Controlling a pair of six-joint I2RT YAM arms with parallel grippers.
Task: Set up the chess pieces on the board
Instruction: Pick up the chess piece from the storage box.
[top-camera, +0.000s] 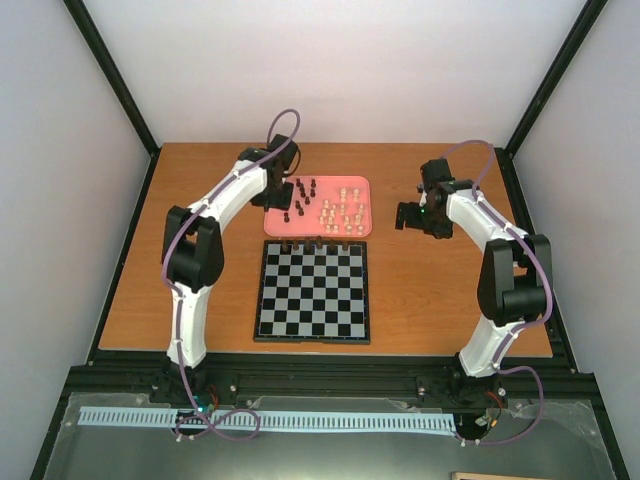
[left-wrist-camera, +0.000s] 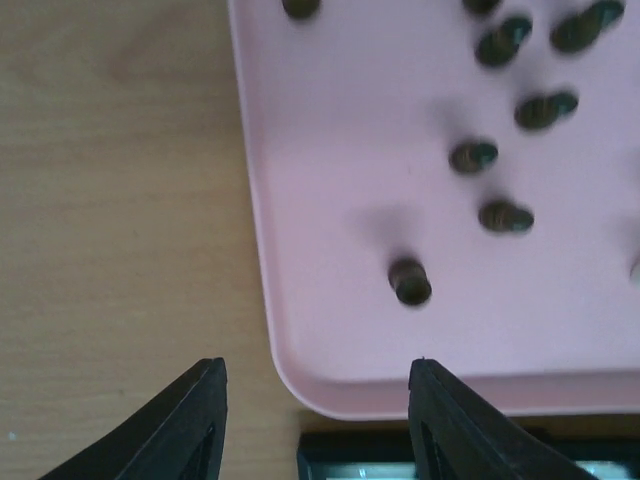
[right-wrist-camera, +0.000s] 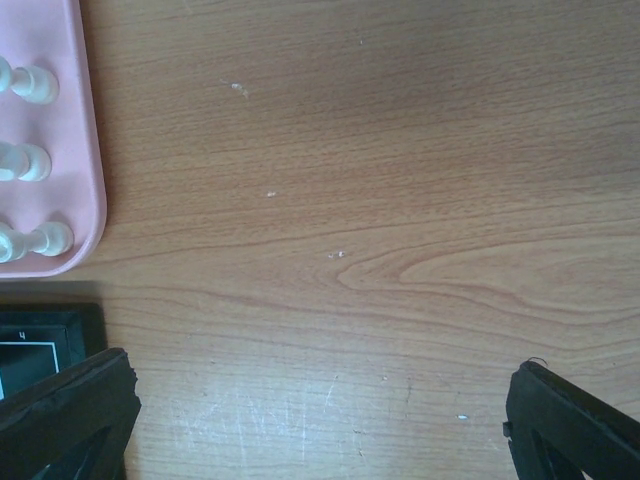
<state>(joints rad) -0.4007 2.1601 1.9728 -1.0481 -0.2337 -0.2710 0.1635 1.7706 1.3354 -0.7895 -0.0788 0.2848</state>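
The board (top-camera: 312, 292) lies in the table's middle, with a few dark pieces (top-camera: 320, 243) along its far edge. Behind it the pink tray (top-camera: 355, 230) holds several dark pieces (top-camera: 300, 195) on its left and cream pieces (top-camera: 342, 208) on its right. My left gripper (top-camera: 272, 197) is open and empty over the tray's left edge, short of the nearest dark piece (left-wrist-camera: 410, 282). My right gripper (top-camera: 406, 216) is open wide and empty over bare wood right of the tray; cream pieces (right-wrist-camera: 35, 240) and the board's corner (right-wrist-camera: 45, 335) show at its left.
The wooden table (top-camera: 440, 290) is framed by black rails and white walls. Bare wood lies on both sides of the board. The left arm reaches along the tray's left side.
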